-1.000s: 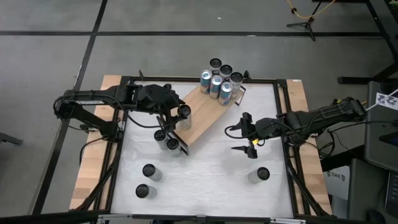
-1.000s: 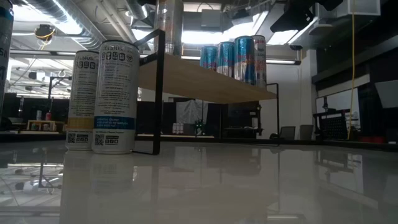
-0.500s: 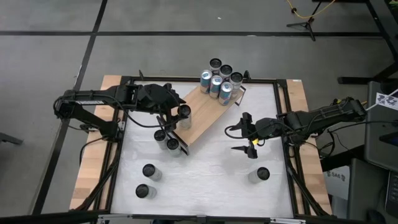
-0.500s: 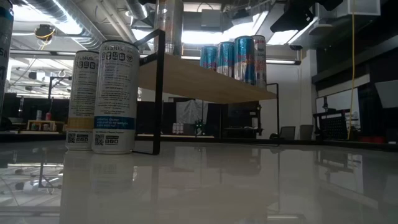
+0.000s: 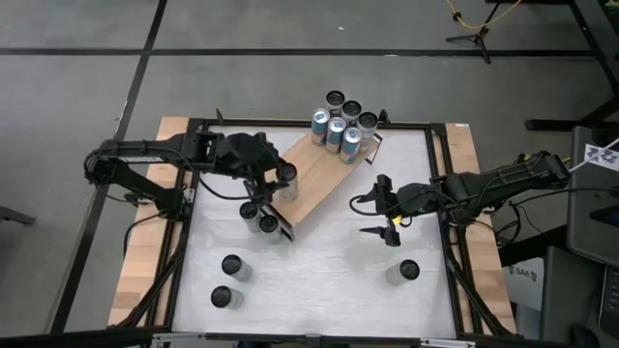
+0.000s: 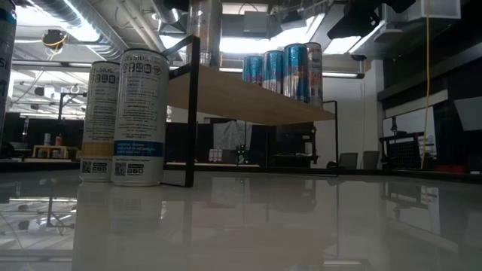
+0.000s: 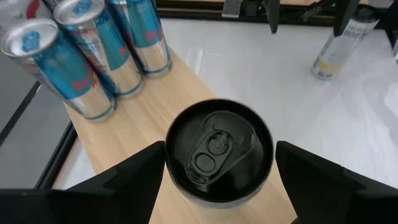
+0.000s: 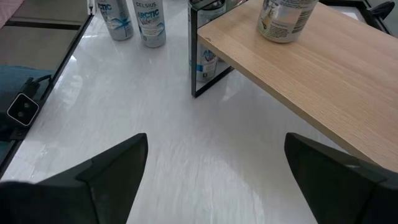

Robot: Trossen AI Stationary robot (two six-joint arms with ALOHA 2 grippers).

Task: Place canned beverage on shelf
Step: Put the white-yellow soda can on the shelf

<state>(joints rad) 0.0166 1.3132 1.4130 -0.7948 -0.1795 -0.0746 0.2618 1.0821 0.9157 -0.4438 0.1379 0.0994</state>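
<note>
Black and matte, the left gripper (image 7: 217, 171) sits above the near end of the shelf (image 5: 324, 174), its two fingers (image 7: 134, 180) spread wide on either side of a black-topped can (image 7: 219, 154) that stands upright on the light wood. In the left wrist view both fingers show a sliver of gap to the can's sides, so the jaws read as parted around it rather than pressed on it, though contact lower down cannot be ruled out. The can's long axis runs straight up toward the wrist camera, so the gripper's way clear is upward along that axis, not sideways. Further along the board, toward its far end, stands a cluster of blue and silver cans (image 5: 340, 124), well apart from this one, so there is room on either side. My reading is that the can is already set down on the shelf and the next step is to move further in over the shelf, toward the cluster, without tipping it. The right gripper (image 5: 382, 206) waits over the white tabletop (image 5: 329, 261) beside the shelf's long edge, fingers wide and empty. More cans (image 5: 226, 280) stand on the table nearer the left arm.
</note>
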